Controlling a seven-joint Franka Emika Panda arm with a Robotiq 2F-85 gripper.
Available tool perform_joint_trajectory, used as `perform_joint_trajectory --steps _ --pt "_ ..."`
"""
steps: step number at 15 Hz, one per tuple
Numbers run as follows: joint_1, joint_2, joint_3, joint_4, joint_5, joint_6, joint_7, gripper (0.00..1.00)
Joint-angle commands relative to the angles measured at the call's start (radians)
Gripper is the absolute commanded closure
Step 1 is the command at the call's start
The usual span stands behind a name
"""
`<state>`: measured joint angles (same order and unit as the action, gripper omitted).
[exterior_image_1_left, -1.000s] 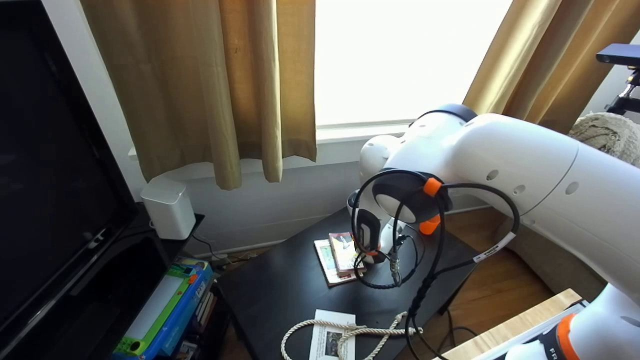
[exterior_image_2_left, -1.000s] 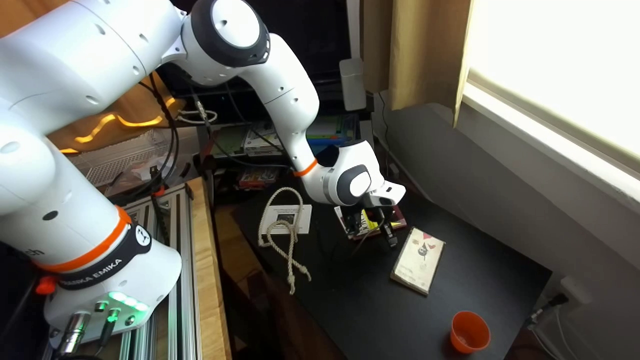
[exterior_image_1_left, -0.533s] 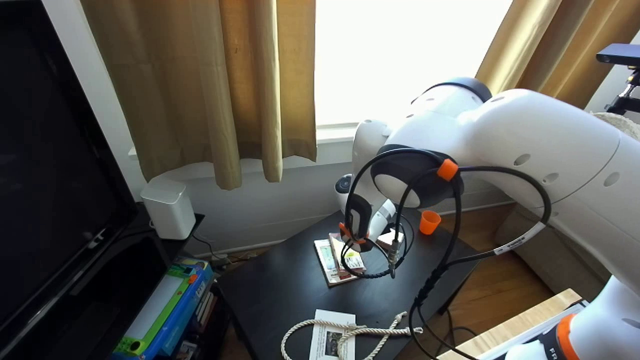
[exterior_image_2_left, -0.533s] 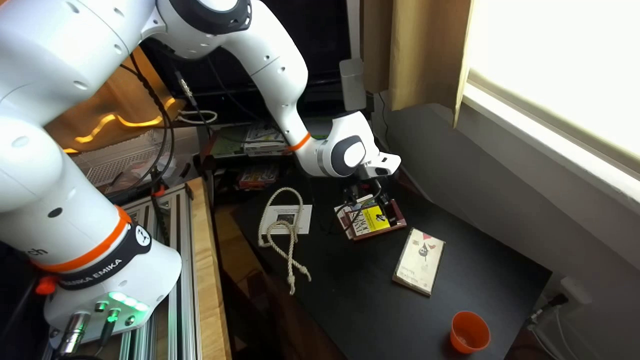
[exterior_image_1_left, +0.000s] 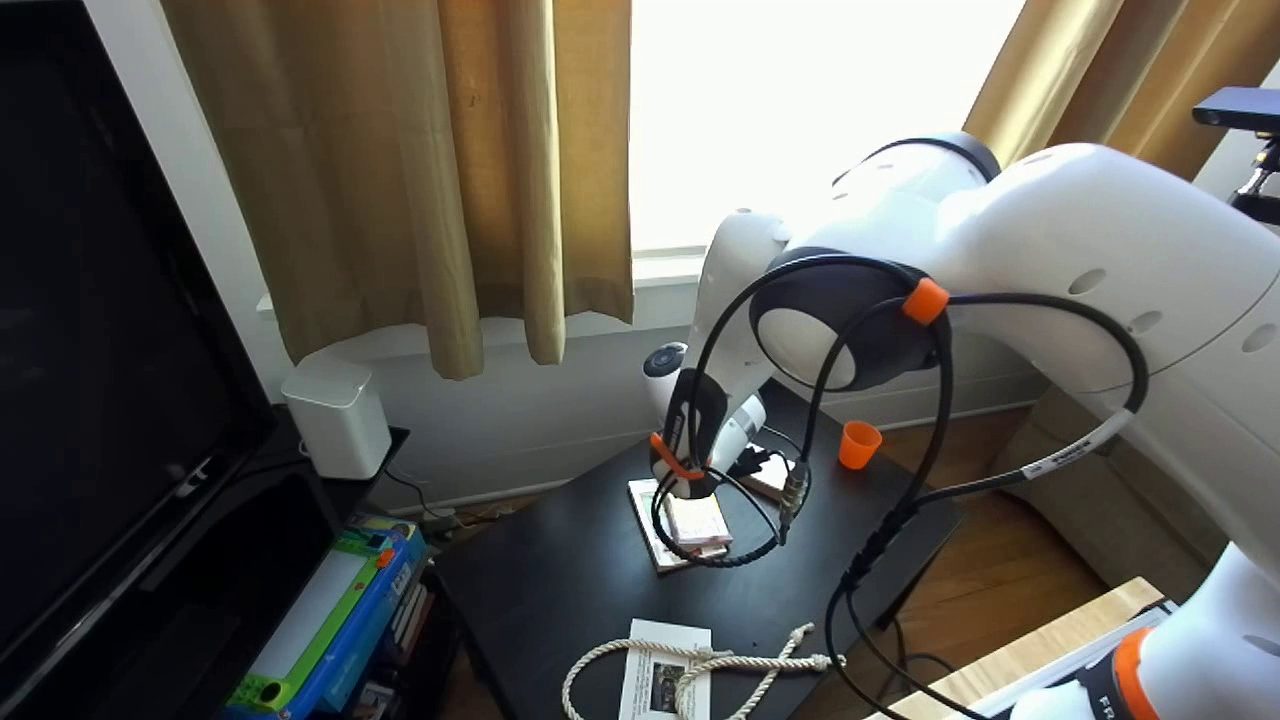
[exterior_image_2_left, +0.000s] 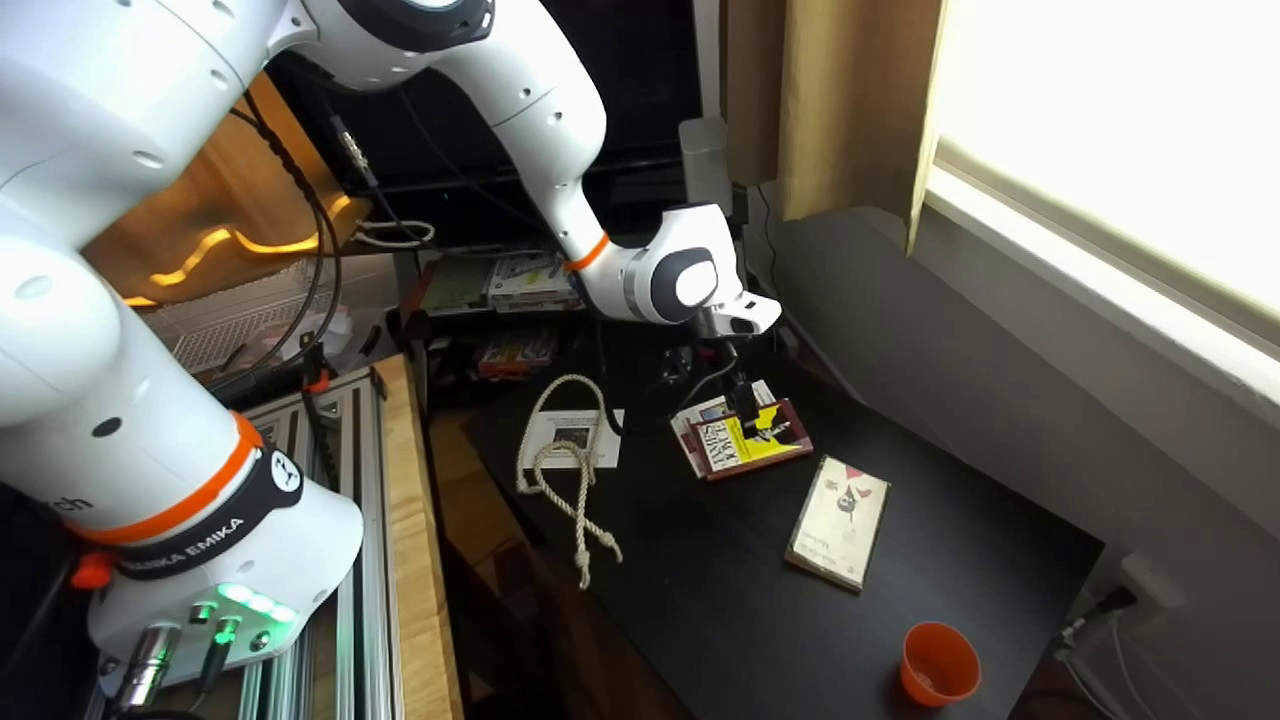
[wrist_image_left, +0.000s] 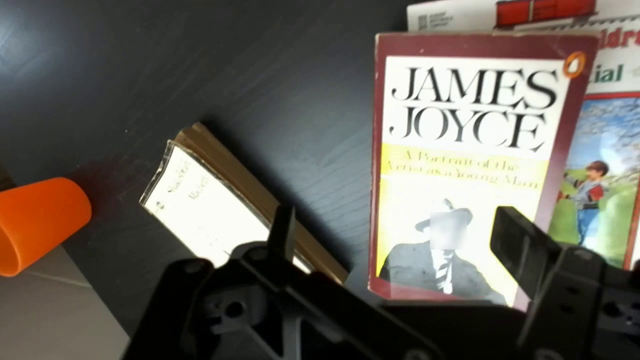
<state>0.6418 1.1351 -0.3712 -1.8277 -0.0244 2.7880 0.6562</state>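
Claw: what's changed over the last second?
The claw rose, shifting picture-left in both exterior views. It now stands open and empty; earlier frames don't clearly show whether it let anything go. James Joyce book, rope and orange cup stayed put; the pale book shifted slightly at most.

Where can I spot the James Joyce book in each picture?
In an exterior view: the James Joyce book, below and slightly right of center, partly hidden.
In an exterior view: the James Joyce book, just below and right of center.
In the wrist view: the James Joyce book, right of center.
Shared landmark: the orange cup, visible in all three.
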Motion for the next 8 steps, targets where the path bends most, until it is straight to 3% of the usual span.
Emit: perform_joint_trajectory --steps 1,5,8 --pt "-0.076 0.022 0.096 0.067 0.016 -0.069 -0.022 0.00" --pt "-0.144 0.063 0.179 0.135 0.012 -0.115 -0.033 0.00" --pt "-0.148 0.102 0.162 0.173 0.012 -0.054 0.015 0.00"
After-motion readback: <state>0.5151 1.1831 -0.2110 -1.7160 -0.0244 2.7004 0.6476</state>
